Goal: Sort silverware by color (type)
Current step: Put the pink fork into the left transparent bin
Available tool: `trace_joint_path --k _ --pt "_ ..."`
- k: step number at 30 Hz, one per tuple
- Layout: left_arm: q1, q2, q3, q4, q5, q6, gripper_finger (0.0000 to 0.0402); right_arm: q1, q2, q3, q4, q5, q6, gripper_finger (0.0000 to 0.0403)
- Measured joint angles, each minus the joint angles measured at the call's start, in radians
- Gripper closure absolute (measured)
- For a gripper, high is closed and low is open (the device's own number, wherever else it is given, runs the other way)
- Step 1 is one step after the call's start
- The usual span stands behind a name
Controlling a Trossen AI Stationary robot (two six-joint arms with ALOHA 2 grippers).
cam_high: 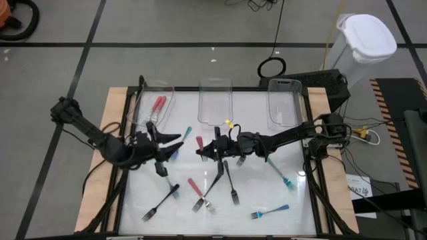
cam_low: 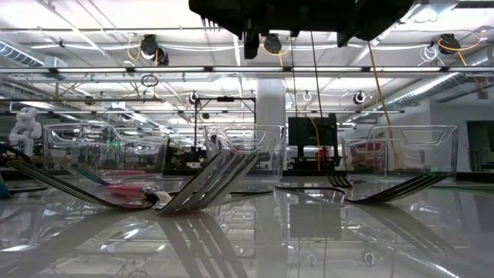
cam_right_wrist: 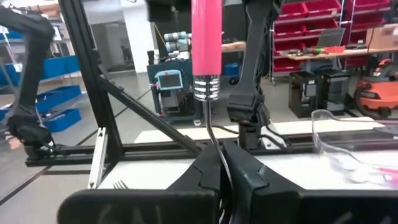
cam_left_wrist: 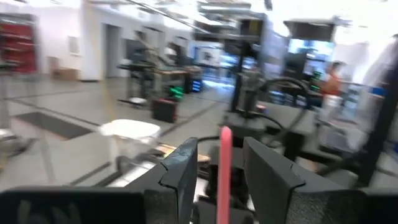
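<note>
Along the lower edge of the high view, loose forks lie on the white table (cam_high: 147,180): a black-handled metal fork (cam_high: 161,203) at lower left, a pink-handled fork (cam_high: 199,195) crossed by a second black-handled fork (cam_high: 211,187) at lower centre, a third black-handled fork (cam_high: 232,183) just right of them, and a blue-handled fork (cam_high: 270,212) at lower right. A teal-handled fork (cam_high: 283,175) lies higher, at right of centre.

At mid-frame the two grippers meet. The right gripper (cam_high: 200,152), reaching in from the right, has its fingers pressed tight together on the silver neck of an upright pink-handled fork (cam_right_wrist: 206,37), whose handle stands above the fingers. The left gripper (cam_high: 175,142), coming from the left, faces it. Its fingers (cam_left_wrist: 180,171) stand partly apart with the pink handle showing in the gap between them, and I cannot tell whether either touches it. Another teal-handled fork (cam_high: 186,132) lies just beside this gripper.

Across the upper part of the frame stand three clear rectangular plastic trays. The left tray (cam_high: 169,90) holds two red-handled forks (cam_high: 158,105); then come the middle tray (cam_high: 215,85) and the right tray (cam_high: 283,85).
</note>
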Motion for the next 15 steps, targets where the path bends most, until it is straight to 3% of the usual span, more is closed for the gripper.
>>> trace_joint_path --k 3,8,15 --pt "0.046 -0.043 0.000 -0.102 0.107 -0.041 0.0273 -0.014 0.000 0.000 0.027 -0.013 0.001 0.0402" --pt "0.128 -0.058 0.000 -0.157 0.200 -0.059 0.0261 -0.046 0.000 0.000 0.057 -0.041 0.003 0.0402" --pt "0.249 -0.058 0.000 -0.201 0.330 -0.058 0.0157 -0.083 0.000 0.036 0.024 -0.066 -0.019 0.0402"
